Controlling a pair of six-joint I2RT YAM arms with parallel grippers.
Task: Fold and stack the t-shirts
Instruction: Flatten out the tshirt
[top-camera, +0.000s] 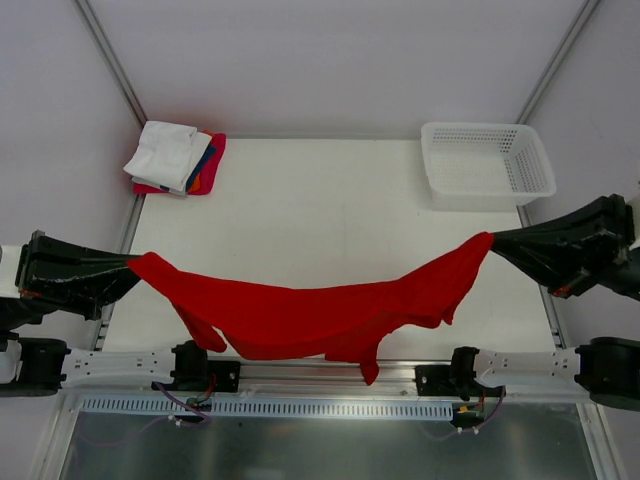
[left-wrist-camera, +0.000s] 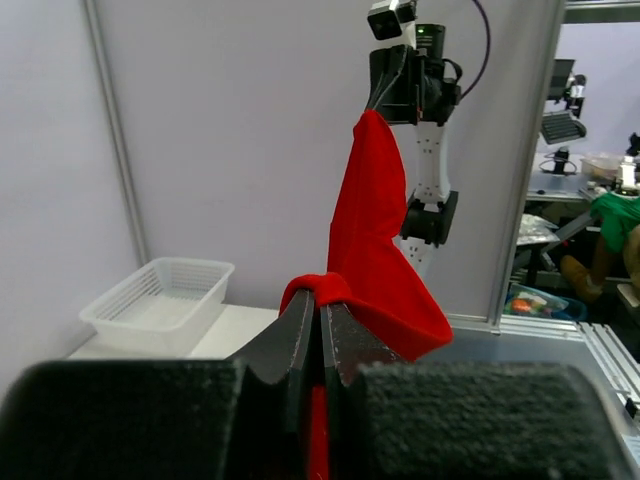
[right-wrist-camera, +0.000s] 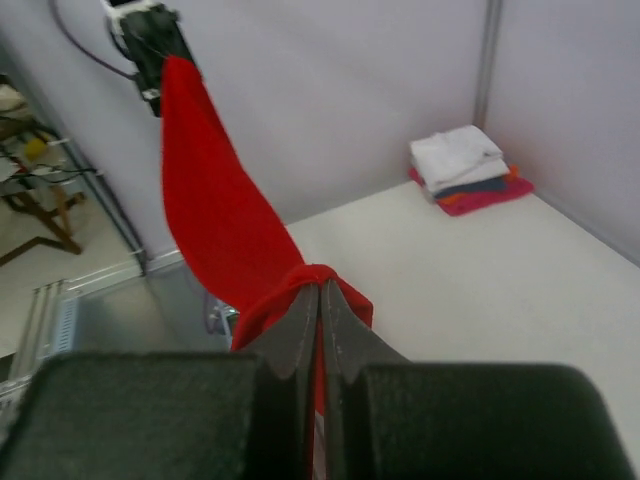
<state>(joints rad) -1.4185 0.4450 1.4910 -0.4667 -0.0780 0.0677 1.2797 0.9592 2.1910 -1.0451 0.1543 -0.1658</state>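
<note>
We hold the red t-shirt (top-camera: 300, 315) sagging above the table (top-camera: 330, 210), long axis 9 to 3 o'clock, its ends clenched in the left tool (top-camera: 132, 262) and right tool (top-camera: 490, 240).

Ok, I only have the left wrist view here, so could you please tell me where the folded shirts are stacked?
Observer: The folded stack sits in the far left corner of the table, with a white shirt on top.
Operator: Thank you. Is the right gripper closed on the red t-shirt?
Observer: Yes. The right wrist view shows its fingers shut on a bunched fold of the cloth.
Operator: And how does the cloth hang in the middle?
Observer: From above it sags between the two held ends, with one sleeve dangling toward the table's near edge.
</note>
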